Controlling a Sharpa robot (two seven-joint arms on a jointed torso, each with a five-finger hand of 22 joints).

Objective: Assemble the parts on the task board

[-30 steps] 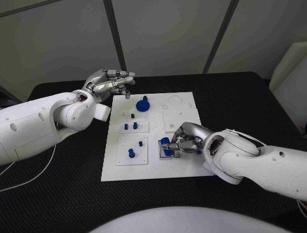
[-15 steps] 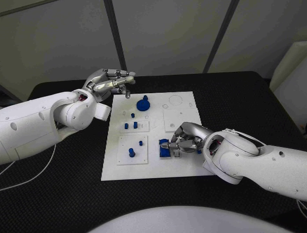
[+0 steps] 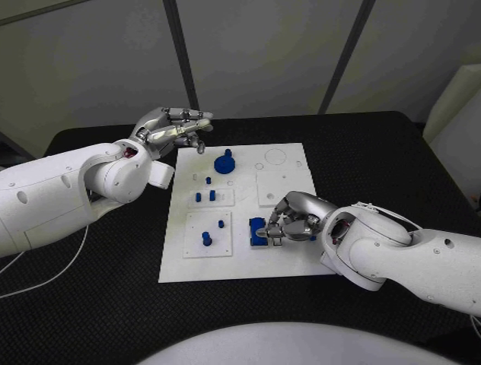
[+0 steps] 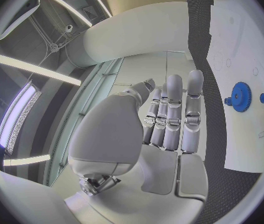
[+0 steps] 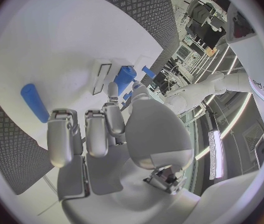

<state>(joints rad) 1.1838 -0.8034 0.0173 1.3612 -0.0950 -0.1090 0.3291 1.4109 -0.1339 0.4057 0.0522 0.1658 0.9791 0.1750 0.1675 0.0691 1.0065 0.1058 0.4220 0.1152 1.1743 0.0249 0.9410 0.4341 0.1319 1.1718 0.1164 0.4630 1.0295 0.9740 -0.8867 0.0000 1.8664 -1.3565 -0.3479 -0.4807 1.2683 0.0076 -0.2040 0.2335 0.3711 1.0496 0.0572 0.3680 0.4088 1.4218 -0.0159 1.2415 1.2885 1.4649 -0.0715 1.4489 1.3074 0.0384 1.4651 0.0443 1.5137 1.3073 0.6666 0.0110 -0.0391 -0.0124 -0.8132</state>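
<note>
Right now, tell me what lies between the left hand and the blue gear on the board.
Nothing: in the head view, only bare task board and black table separate the left hand from the blue gear.

We list: white board point(image 3: 290, 262); blue parts, among them a blue gear point(image 3: 225, 163) at the far side; black table point(image 3: 394, 152); silver hands point(image 3: 175, 128) on white arms point(image 3: 43, 198).

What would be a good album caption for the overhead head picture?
Right robot hand works a blue part at the white task board; left robot hand hovers near its far corner.
</note>
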